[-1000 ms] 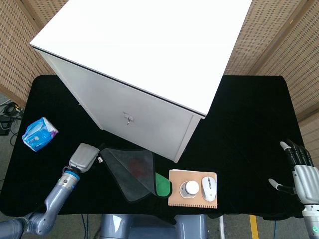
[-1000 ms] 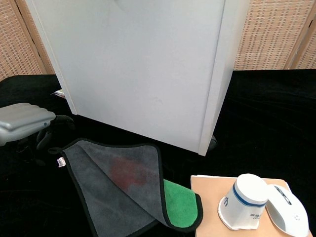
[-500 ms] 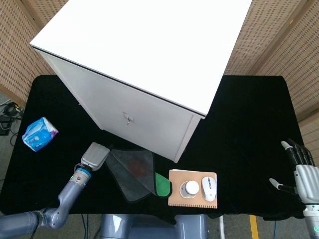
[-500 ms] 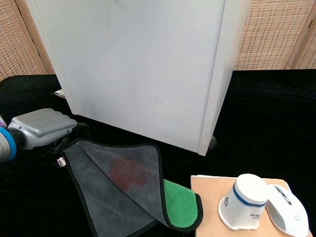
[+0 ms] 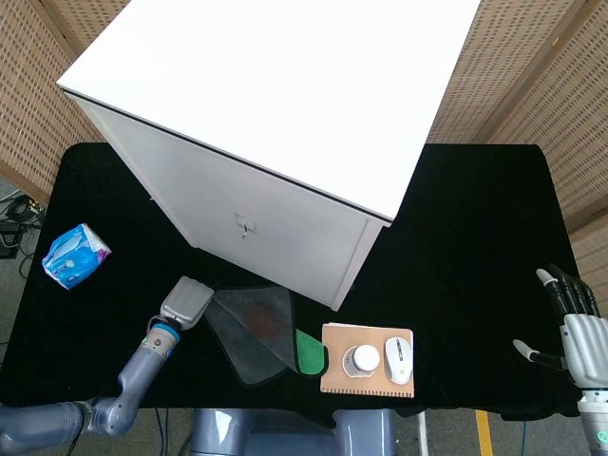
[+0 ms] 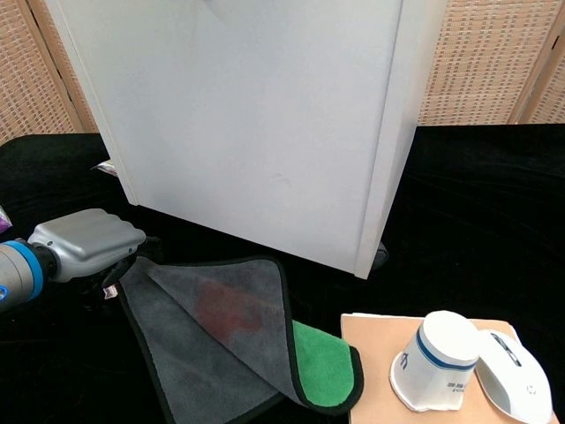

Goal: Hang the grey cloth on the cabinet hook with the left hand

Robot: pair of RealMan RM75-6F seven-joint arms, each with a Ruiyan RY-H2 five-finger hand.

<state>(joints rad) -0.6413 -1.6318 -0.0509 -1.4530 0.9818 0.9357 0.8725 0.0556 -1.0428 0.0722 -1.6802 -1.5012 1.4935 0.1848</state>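
Note:
The grey cloth (image 5: 255,328) (image 6: 212,340) lies flat on the black table in front of the white cabinet (image 5: 285,95) (image 6: 265,115). A small metal hook (image 5: 246,226) sticks out of the cabinet's front face, in the head view only. My left hand (image 5: 186,302) (image 6: 88,243) is palm down over the cloth's left corner, where the label is. Its fingers are tucked under it and hidden, so a grip does not show. My right hand (image 5: 573,328) hangs at the table's right edge with fingers spread, holding nothing.
The grey cloth's green reverse side peeks out. To its right a tan notebook (image 5: 334,380) (image 6: 371,353) carries a white cup (image 5: 362,359) (image 6: 437,362) and a white mouse (image 5: 399,359) (image 6: 512,375). A blue tissue pack (image 5: 76,255) lies far left.
My left hand has moved right and down from beside the cloth onto its left corner, and the cloth's upper left edge has rumpled slightly. The right hand has stayed still.

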